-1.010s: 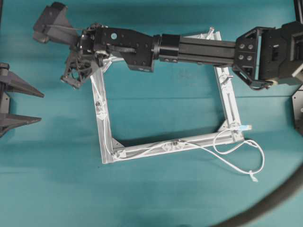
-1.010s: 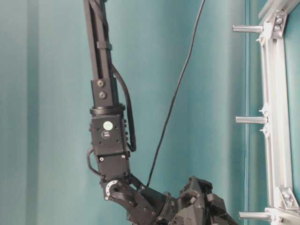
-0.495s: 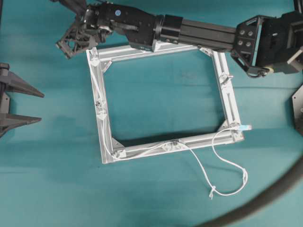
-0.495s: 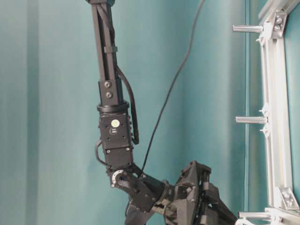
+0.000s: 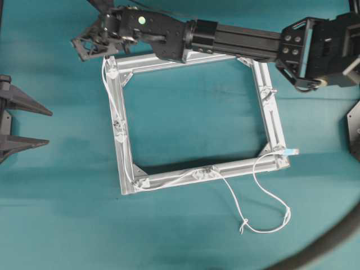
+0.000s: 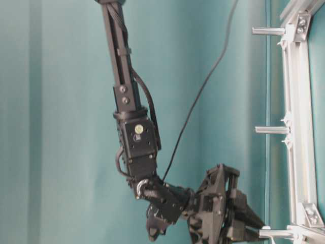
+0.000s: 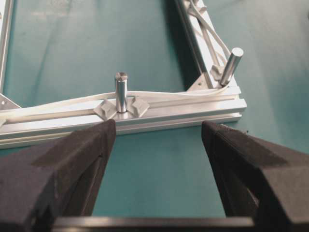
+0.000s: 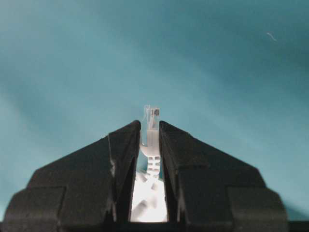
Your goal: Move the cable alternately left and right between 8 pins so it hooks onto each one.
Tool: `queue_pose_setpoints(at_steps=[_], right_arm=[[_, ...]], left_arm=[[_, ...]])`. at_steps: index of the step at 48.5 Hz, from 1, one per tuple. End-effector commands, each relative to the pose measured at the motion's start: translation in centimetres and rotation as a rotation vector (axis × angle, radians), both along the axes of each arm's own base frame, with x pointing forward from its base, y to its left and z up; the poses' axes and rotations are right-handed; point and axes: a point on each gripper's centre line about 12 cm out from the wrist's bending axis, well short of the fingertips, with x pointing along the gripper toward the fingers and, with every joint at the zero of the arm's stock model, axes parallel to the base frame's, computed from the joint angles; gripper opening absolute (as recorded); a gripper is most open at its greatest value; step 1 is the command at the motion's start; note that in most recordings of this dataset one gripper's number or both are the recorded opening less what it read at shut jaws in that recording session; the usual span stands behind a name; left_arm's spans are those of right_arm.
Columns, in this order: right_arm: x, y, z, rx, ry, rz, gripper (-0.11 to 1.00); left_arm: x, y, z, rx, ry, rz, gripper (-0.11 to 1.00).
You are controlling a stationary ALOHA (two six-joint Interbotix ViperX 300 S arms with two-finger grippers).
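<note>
Currently pinches the cable's [image 7: 72,101] small plug [image 8: 152,116] in the right gripper [image 8: 149,130], fingers pressed onto its body with the clear tip poking out past them, just outside the far-left corner of the frame [image 5: 272,124]. Runs the cable from there down the left rail and along the near rail, behind a mid-rail pin [image 7: 120,92] and around a corner pin [image 7: 232,60], then leaves a loose loop with a small tangle [image 5: 243,226] on the table off the near-right corner. Shows the left gripper [image 5: 49,127] spread wide and empty, well apart from the frame. Looks exposed to several failures. Could lose the plug, since only a short, smooth piece sits in the pinch and any tug along the cord may slide it out. Might lift the cord off pins already hooked if the pull goes upward rather than level with the rails. May catch the tangle on a bracket or corner as slack draws in, and then drag the whole frame, which seems held by nothing. Risks also passing the far-left pin on the wrong side, or knocking it with a fingertip at such close quarters.
</note>
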Motion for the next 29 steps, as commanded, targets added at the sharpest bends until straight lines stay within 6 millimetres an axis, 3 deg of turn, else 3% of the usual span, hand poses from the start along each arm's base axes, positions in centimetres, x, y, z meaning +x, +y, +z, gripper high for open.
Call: queue_pose_setpoints(at_steps=[1, 29], right_arm=[[-0.9, 0.5, 5.6, -0.024, -0.114, -0.002, 0.16], [-6.9, 4.9, 3.5, 0.105, -0.243, -0.044, 0.16]], left_arm=[[0.2, -0.1, 0.4, -0.006, -0.012, -0.001, 0.75], [0.2, -0.1, 0.7, -0.008, -0.02, -0.001, 0.75]])
